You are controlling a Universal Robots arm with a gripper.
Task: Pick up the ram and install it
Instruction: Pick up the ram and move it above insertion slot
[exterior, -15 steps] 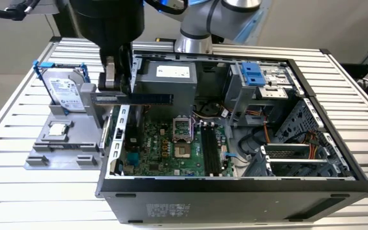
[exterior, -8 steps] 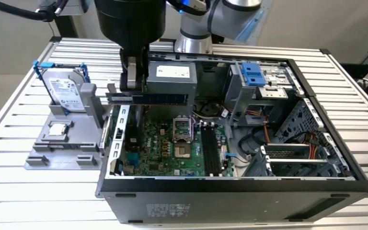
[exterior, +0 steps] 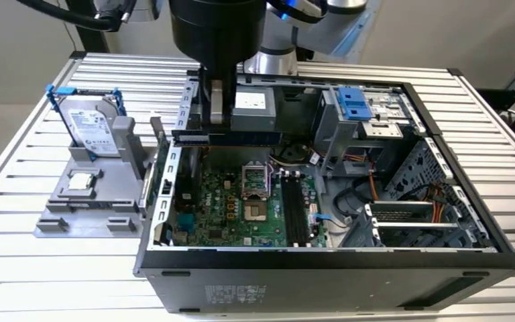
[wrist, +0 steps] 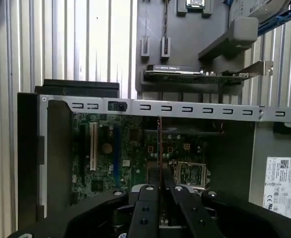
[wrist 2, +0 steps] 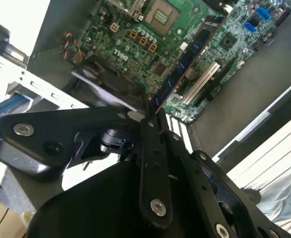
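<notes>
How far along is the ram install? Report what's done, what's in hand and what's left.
Done: the ram is picked up. In hand: the jaws are shut on it, holding it level above the open computer case. Left: it is not yet seated; the black motherboard slots stand empty.

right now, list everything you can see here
ram: one, dark blue-green, held above the motherboard
motherboard: one, green, inside the case
ram slots: several, black, on the motherboard
computer case: one, black, open, on the table
hard drive: one, silver with blue rails, upright in the holder
processor chip: one, silver, on the holder
holder: one, grey, at the exterior view's left of the case
table: one, silver, slatted
arm: one, black, over the case
claw: one, black, shut on the ram
</notes>
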